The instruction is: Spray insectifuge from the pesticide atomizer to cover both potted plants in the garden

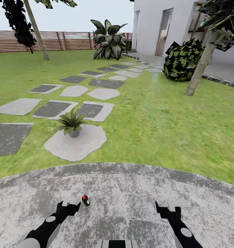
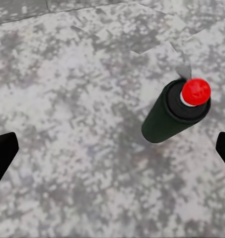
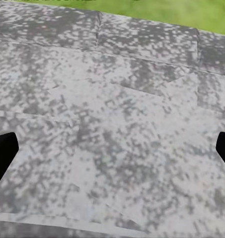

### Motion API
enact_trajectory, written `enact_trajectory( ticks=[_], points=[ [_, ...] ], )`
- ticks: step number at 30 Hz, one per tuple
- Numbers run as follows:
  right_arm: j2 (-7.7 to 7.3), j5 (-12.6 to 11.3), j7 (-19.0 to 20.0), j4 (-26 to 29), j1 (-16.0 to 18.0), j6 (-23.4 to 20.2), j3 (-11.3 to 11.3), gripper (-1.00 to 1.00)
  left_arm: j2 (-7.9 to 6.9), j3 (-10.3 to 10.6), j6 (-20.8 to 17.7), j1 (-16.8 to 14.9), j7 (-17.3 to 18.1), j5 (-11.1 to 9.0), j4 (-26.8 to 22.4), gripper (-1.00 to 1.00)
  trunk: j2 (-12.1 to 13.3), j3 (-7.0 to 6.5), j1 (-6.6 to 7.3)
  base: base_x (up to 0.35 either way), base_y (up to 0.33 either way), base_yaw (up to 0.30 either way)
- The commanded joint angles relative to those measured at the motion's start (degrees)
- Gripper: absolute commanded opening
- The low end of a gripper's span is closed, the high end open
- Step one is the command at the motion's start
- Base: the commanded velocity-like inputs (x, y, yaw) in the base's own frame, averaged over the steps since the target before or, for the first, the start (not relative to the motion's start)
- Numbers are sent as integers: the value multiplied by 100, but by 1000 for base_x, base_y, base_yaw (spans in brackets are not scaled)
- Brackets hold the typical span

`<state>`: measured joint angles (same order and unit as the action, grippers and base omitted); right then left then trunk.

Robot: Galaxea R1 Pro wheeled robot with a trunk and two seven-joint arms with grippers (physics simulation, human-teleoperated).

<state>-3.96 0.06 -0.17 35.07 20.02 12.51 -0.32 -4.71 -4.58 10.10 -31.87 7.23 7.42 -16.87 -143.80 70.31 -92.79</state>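
You're on the pickup step; nothing is gripped yet.

Left claw [image 1: 71,205] is spread open over the round stone patio [image 1: 130,193], empty. In the left wrist view its two dark fingertips [image 2: 3,153] sit wide apart at the frame edges. The spray bottle [image 1: 85,200] stands upright on the patio just right of that claw, dark body, red top. In the left wrist view the bottle [image 2: 174,111] lies between the fingers but off-centre, closer to one fingertip.

Next move, my read: shift the left claw slightly right to centre the bottle, lower to mid-body, then close. It's slim and upright, so a finger nudge could tip it; go slow.

One potted plant [image 1: 71,123] sits farther out, on a pale stepping stone [image 1: 75,143] in the lawn [image 1: 158,120], left of centre. I only spot the one pot here, so you'll have to find the second.

Right claw [image 1: 168,206] is open too, empty, over bare patio, well apart from the bottle. Leave it parked.
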Motion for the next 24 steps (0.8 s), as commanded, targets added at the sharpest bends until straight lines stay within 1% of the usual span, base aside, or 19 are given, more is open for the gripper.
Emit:
enact_trajectory(
  ticks=[1, 2, 4, 8, 9, 11, 16, 20, 24],
  points=[
    [0, -2, -1, 12, 2, 20, -3, 100, 4, -84, 20, -3, 29, 59, -8, 100, -1, 4, 1, 0, 0, 0],
    [0, -1, -1, 24, 2, 19, -1, 100, 2, -104, 20, -3, 28, 59, -10, 100, -1, 4, 1, 0, 0, 0],
    [0, 2, -1, 127, 2, 16, 4, 100, 3, -247, 21, -3, 25, 58, -16, 100, -1, 4, 1, 0, 0, 0],
    [0, 2, -1, 297, 2, 15, 10, 100, -4, -414, 22, -3, 24, 59, -31, 100, -1, 4, 1, 0, 0, 0],
    [-33, 17, -6, 328, 2, -19, 8, 100, 29, -447, 55, 22, 49, 26, 3, 100, -1, 4, 1, 0, 0, 0],
    [-8, 14, -16, 393, 2, -36, 1, 100, 58, -500, 120, 22, 29, -38, -13, 100, -1, 4, 1, 0, 0, 0],
    [16, 10, -23, 554, 2, 46, 0, 100, 58, -466, 238, 23, 21, -30, -52, 100, -1, 4, 1, 0, 0, 0],
    [-28, 9, -20, 683, 2, 112, 10, 100, 58, -470, 368, 23, 14, -144, -27, 100, -1, 4, 1, 0, 0, 0],
    [-40, 11, -19, 812, 2, 125, 13, 100, 58, -466, 497, 23, 0, -208, 0, 100, -1, 4, 1, 0, -16, 0]
  ],
)
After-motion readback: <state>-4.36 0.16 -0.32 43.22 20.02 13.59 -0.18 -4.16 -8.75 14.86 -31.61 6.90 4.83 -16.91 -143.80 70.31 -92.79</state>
